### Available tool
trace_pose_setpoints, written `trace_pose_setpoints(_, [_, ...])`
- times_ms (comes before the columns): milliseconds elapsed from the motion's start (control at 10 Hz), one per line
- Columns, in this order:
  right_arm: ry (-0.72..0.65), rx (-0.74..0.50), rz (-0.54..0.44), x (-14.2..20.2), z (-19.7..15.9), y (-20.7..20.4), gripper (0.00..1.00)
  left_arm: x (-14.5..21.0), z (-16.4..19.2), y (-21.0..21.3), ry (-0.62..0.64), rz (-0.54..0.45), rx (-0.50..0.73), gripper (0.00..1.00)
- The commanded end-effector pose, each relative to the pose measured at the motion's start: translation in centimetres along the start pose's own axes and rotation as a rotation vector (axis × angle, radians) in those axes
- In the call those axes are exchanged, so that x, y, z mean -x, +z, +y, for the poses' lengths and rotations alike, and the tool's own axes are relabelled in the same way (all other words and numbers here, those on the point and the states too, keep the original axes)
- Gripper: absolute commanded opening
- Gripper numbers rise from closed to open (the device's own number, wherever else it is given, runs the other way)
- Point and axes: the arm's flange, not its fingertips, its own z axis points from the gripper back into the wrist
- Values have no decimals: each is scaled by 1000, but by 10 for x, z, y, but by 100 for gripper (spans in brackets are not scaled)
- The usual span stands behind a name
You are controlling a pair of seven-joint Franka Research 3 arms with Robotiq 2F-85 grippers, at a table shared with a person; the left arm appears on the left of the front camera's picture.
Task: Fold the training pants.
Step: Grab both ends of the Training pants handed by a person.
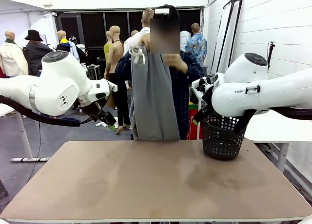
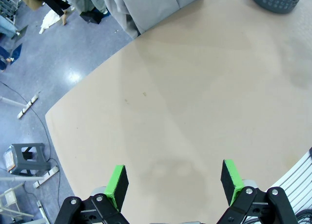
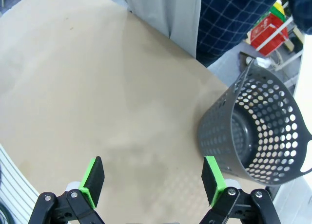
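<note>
The light grey training pants [image 1: 152,102] hang upright in a person's hands [image 1: 145,41] at the table's far edge, the waistband and white drawstring at the top and the leg ends at table height. Their lower part shows in the left wrist view [image 2: 146,5] and in the right wrist view [image 3: 165,12]. My left gripper [image 2: 174,181] is open above the bare tabletop, nothing between its green pads. My right gripper [image 3: 153,179] is open too, hovering over the table beside the basket. Both arms are raised at the sides, well apart from the pants.
A dark perforated laundry basket [image 1: 223,136] stands on the far right of the tan table [image 1: 151,180], seen also in the right wrist view [image 3: 258,136]. The person in a dark checked shirt [image 3: 234,19] stands behind the far edge. A grey stool [image 2: 27,158] sits on the floor left of the table.
</note>
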Motion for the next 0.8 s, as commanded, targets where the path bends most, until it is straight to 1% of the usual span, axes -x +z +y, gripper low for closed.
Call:
trace_pose_setpoints(0, [-2,-1,-1,0,-1,0,100,0,1,0,-10,-1,1,100])
trace_pose_setpoints(700, [-2,-1,-1,0,-1,0,100,0,1,0,-10,-1,1,100])
